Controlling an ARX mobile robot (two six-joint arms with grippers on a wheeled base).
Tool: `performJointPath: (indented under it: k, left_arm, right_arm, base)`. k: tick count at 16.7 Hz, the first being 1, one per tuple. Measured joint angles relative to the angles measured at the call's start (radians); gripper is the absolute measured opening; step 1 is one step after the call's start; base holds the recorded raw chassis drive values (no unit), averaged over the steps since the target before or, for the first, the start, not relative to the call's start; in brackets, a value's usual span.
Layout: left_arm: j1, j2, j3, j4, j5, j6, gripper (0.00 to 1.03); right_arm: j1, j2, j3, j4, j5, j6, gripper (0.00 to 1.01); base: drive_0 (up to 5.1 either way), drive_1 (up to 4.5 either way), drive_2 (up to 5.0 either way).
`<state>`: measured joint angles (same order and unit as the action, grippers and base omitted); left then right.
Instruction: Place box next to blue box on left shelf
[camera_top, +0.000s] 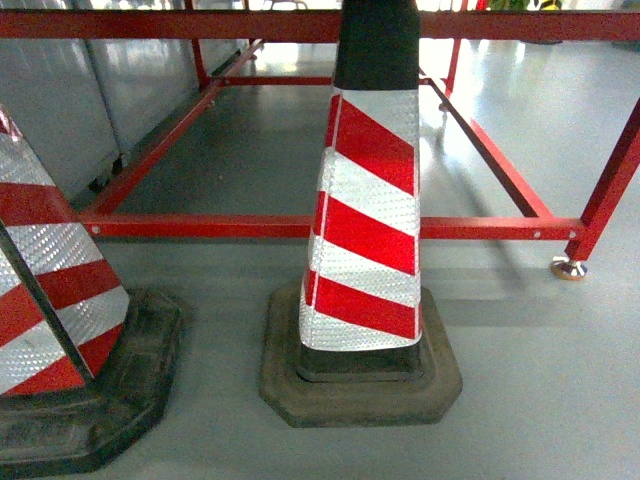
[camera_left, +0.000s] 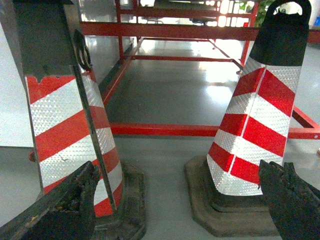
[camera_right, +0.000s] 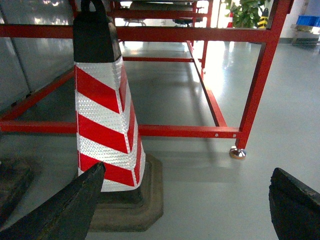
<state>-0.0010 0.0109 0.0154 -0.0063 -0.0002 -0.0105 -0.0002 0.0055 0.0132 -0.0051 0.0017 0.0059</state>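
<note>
The box, the blue box and the left shelf are out of view in every frame. In the left wrist view my left gripper (camera_left: 177, 172) is open in front of two striped cones, its dark fingers (camera_left: 70, 200) spread wide with nothing between them. The right gripper (camera_right: 188, 172) is open too, empty, one finger (camera_right: 65, 210) in front of a cone's base. Neither gripper shows in the head view.
Two red-and-white striped traffic cones (camera_top: 365, 215) (camera_top: 45, 290) on dark rubber bases stand close ahead on the grey floor. Behind them runs a low red tubular frame (camera_top: 300, 227) with a metal foot (camera_top: 568, 267). Grey panels (camera_top: 60, 90) stand at left. Far back right sit small blue bins (camera_right: 306, 20).
</note>
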Motion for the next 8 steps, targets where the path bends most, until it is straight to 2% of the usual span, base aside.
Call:
performJointPath:
  k: [8]
  left_arm:
    - [0.0, 0.0, 0.0, -0.002, 0.0, 0.0, 0.98]
  right_arm:
    - [0.0, 0.0, 0.0, -0.002, 0.0, 0.0, 0.98]
  base:
    - [0.0, 0.0, 0.0]
